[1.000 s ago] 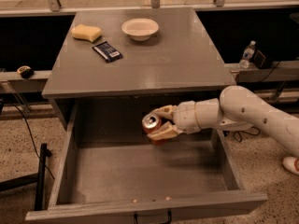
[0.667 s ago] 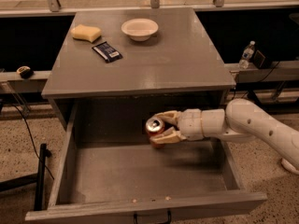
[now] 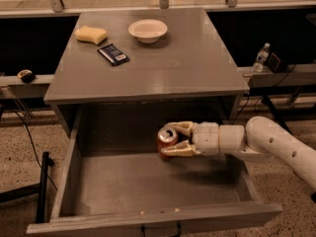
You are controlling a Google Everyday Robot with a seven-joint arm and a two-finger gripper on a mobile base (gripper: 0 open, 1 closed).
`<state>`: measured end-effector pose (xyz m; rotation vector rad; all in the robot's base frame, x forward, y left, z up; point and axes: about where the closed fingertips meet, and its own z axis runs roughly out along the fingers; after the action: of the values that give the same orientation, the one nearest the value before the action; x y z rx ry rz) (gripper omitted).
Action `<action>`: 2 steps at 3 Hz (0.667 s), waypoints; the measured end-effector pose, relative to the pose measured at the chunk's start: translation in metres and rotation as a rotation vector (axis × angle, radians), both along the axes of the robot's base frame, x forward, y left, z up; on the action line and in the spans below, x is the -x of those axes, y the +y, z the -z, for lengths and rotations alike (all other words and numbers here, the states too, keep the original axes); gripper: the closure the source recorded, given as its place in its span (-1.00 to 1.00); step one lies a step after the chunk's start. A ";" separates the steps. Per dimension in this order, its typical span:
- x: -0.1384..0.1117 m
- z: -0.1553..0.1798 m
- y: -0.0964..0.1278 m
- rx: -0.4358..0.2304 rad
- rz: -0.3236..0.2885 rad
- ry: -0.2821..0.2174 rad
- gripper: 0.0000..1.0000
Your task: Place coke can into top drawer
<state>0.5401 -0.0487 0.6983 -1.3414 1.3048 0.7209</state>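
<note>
Camera view: In the lower centre of the frame, the gripper (image 3: 170,141) reaches in from the right on a white arm (image 3: 276,143), its two pale fingers opening on either side of the can (image 3: 166,135). The can is upright, silver top showing, at the rear middle of the open drawer (image 3: 207,212), just in front of the dark opening beneath the cabinet top (image 3: 163,65). Whether the can's base touches the drawer floor cannot be told from here. Up on the cabinet top, at the upper left of the frame, lie a sponge (image 3: 91,34), a packet (image 3: 113,54) and a bowl (image 3: 147,30), all well apart from the work.

The can looks to be inside the drawer walls, so the placing seems nearly done. A clean finish would mean leaving it standing on the drawer floor, spreading the fingers evenly, and drawing back to the right without brushing the can or the drawer's right wall.
</note>
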 end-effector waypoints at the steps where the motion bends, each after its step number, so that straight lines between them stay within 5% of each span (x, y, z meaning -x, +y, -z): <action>1: 0.000 0.000 0.000 0.000 0.000 0.000 -1.00; 2: 0.003 -0.014 0.000 0.029 0.035 0.000 -1.00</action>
<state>0.5369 -0.0491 0.7126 -1.3391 1.3403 0.6801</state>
